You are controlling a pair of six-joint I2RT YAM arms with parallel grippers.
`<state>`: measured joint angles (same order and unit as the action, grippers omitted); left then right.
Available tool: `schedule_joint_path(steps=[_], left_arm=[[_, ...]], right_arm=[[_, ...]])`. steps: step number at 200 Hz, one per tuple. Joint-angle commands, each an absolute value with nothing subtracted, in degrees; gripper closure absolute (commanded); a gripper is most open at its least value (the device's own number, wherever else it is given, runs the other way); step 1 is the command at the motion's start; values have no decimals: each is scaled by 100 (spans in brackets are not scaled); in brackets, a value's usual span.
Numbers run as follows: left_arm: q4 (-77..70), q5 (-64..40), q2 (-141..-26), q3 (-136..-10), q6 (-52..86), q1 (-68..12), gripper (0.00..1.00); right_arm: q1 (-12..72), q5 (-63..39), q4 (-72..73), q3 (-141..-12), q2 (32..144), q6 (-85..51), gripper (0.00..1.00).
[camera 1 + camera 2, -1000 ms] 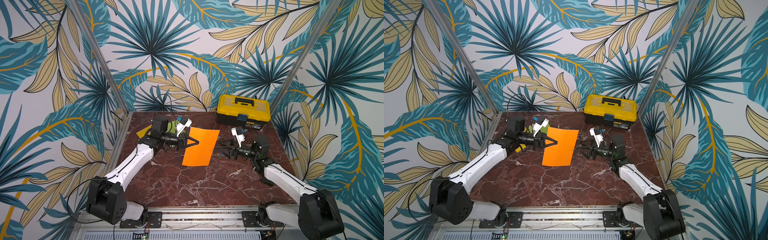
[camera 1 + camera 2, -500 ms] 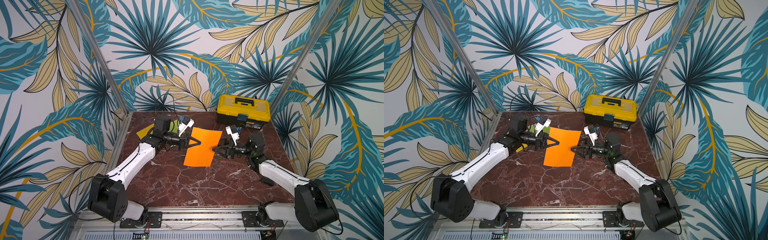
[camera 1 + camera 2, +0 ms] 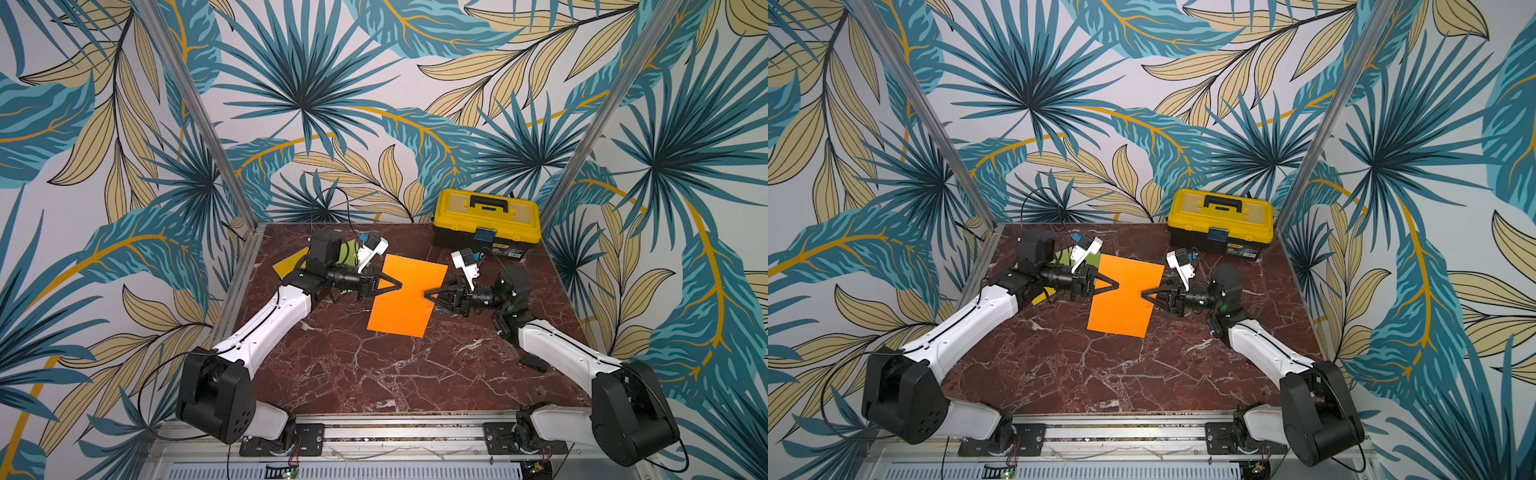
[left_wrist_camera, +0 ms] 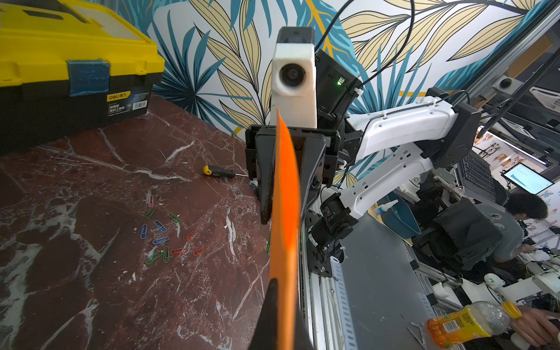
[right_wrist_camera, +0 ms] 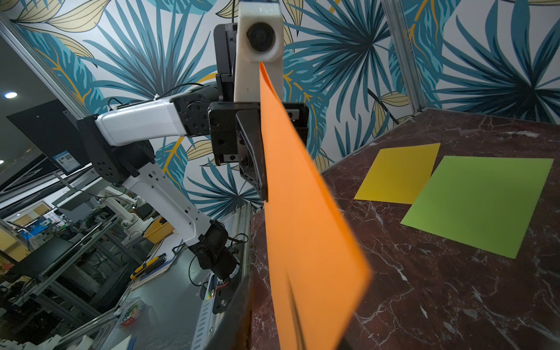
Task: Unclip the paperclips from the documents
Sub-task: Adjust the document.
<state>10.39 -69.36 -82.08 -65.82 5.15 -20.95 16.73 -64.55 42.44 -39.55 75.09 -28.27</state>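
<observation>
Above the dark red marble surface (image 3: pixel 374 374), enclosed by leaf-patterned wallpaper (image 3: pixel 332 104), the left gripper (image 3: pixel 400 286) is clamping one edge of the orange sheet (image 3: pixel 409 307). The right gripper (image 3: pixel 425 295) is closing on the opposite edge. Loose paperclips (image 4: pixel 165 236) are lying on the surface nearby.

I log one orange sheet (image 3: pixel 409 297) raised at table centre, lime green sheet (image 5: pixel 481 203) and golden yellow sheet (image 5: pixel 397 172) flat at 10 o'clock, coloured paperclips (image 4: pixel 169 236) scattered loose at 3 o'clock.

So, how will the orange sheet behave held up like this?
Probably floppy: the orange sheet bows between the left pincer and right pincer. Likely very light: one thin sheet, seen edge-on. Gripped only at one edge, it might tear under a hard tug.
</observation>
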Motion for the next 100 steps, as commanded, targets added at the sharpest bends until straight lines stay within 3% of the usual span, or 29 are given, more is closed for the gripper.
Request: schedule_joint_path(steps=[1,50,100], left_arm=[[1040,-6893,-8152,-6515,399,-2039,100],[1038,-6890,-8093,-6436,399,-2005,100],[1045,-6899,-8072,-6434,396,-1999,100]], right_arm=[[1696,-6426,4167,-4022,7383,-2760,79],[1696,-6364,4108,-4050,7440,-2794,97],[1695,-6247,3873,-4117,7438,-2717,100]])
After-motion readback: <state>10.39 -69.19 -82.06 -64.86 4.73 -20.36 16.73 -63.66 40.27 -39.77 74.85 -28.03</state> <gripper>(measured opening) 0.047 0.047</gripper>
